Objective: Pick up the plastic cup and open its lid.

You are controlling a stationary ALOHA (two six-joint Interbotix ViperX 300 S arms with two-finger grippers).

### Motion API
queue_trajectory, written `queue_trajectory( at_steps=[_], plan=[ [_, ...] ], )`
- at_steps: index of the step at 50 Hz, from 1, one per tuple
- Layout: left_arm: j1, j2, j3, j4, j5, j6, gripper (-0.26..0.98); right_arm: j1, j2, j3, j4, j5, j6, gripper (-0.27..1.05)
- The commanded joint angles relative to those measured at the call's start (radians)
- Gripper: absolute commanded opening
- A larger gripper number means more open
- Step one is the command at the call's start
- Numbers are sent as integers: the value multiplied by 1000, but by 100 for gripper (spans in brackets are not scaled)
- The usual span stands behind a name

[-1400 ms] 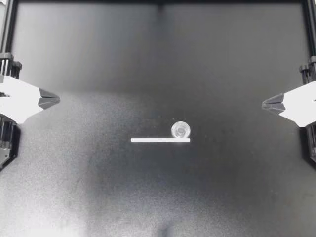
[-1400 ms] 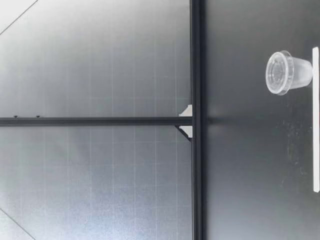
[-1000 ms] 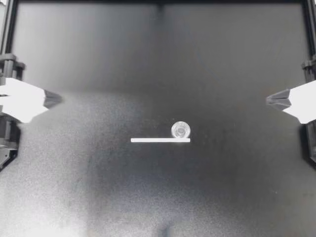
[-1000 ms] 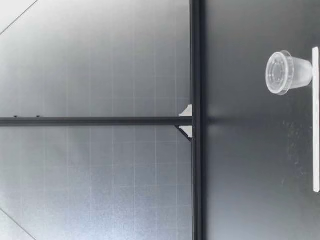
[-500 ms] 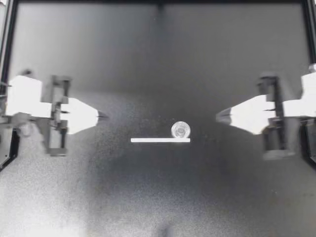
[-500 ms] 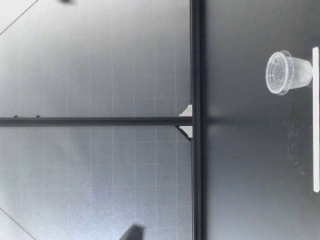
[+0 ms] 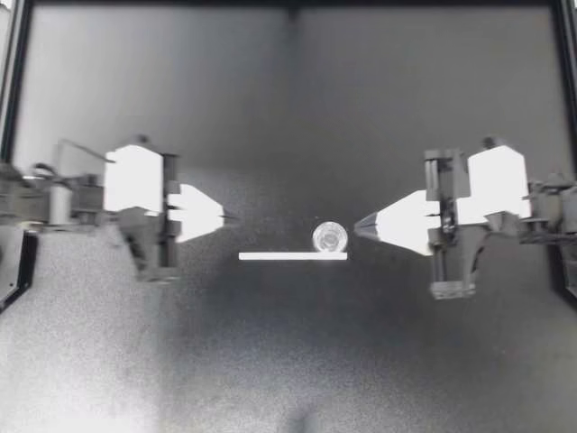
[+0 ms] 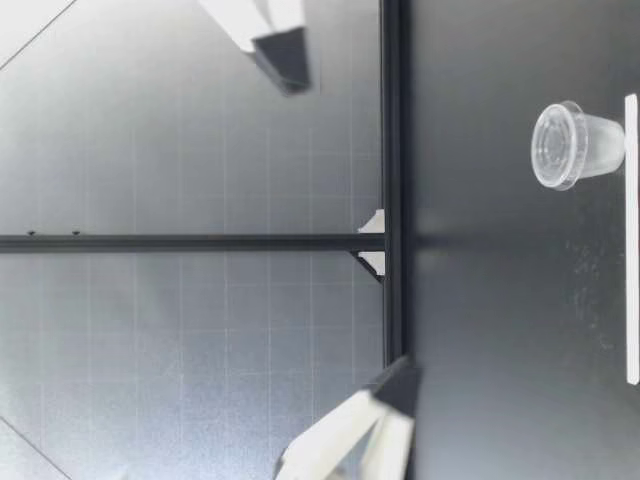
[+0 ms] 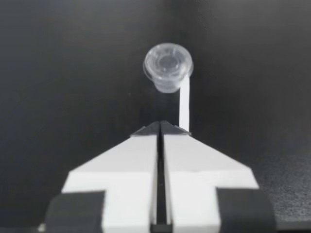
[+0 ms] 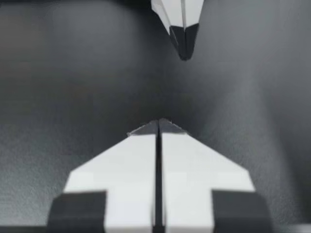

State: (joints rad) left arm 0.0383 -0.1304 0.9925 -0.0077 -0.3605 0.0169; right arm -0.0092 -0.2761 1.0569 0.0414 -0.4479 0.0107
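Note:
A small clear plastic cup (image 7: 330, 238) with its lid on stands upright mid-table, touching the far side of a thin white strip (image 7: 293, 256). My left gripper (image 7: 230, 217) is shut and empty, pointing at the cup from well to its left. From the other side my right gripper (image 7: 358, 227), also shut and empty, has its tip well above the cup, to its right. In the left wrist view the cup (image 9: 167, 68) stands ahead of the shut left gripper (image 9: 160, 125), beside the strip (image 9: 184, 104). The right wrist view shows my right gripper (image 10: 158, 122) facing my left gripper (image 10: 183, 41); no cup shows there. In the low view both grippers hang above the table, clear of the cup (image 8: 580, 145).
The table (image 7: 288, 361) is matt black, with a dark frame rail (image 7: 288, 5) along its far edge and posts at both sides. In the low view a black rail (image 8: 393, 150) runs along the table's far edge in front of a grey gridded backdrop.
Both arms have swung in from the table's sides toward the middle, tips now pointing at the cup. The cup and strip have not moved.

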Motion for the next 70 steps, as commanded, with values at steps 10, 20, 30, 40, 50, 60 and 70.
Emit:
queue_trajectory(
  at_steps=[10,20,30,40,50,60,70],
  plan=[
    [3,149,-100,6,-21,0,53,-21,87,-58,3,54,2,-20],
    [0,247,-167,49,-38,2,60,-29,172,-104,2,121,0,-20],
    [0,330,-206,63,-100,2,60,-28,244,-149,3,167,-2,-20],
    [0,391,-244,63,-135,0,60,-37,261,-150,2,179,0,-20],
    [0,423,-276,63,-141,2,60,-60,264,-141,3,183,-2,-20],
    [0,445,-301,64,-143,2,60,-64,281,-130,3,195,0,-20],
    [0,466,-322,66,-143,2,60,-66,298,-130,3,201,0,-20]
  ],
)
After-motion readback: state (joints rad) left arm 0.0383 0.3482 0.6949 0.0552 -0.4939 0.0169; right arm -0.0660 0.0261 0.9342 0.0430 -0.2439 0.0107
